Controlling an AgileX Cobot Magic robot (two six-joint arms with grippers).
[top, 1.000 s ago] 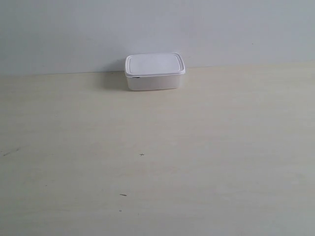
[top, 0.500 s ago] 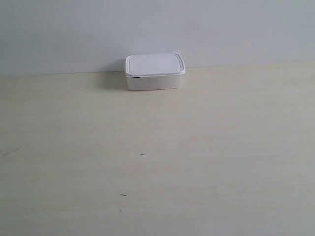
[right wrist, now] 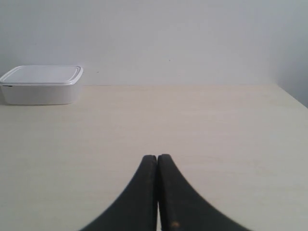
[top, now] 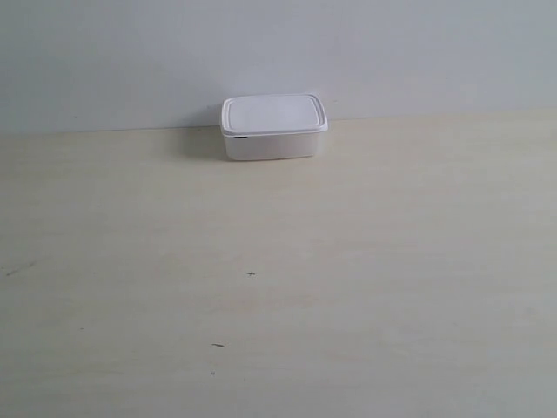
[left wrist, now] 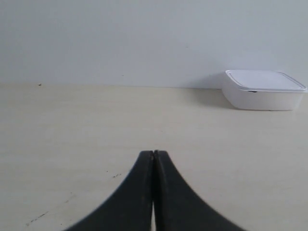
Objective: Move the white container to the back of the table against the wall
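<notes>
One white container point(top: 274, 127) sits at the far edge of the table point(top: 278, 287), right where the table meets the wall point(top: 278, 52). Its back side looks like it touches the wall, or is just beside it. I cannot tell if a thin gap is left. It sits flat and upright. So the job looks done, or very nearly done. At most a tiny push back could be left, and I think even that may not be needed.

The lid point(top: 273, 114) is on the container and looks pressed down all round. The sides are not see-through, so what is inside, if anything, is hidden.

Nothing touches the container. Both arms are well apart from it, out over the open table. The left gripper point(left wrist: 153, 159) has its two black fingers pressed together with nothing between them. The right gripper point(right wrist: 157, 161) is the same, with fingers together and holding nothing. In the exterior view no arm shows at all.

A few tiny dark marks point(top: 251, 274) lie on the bare table, far from the container.
</notes>
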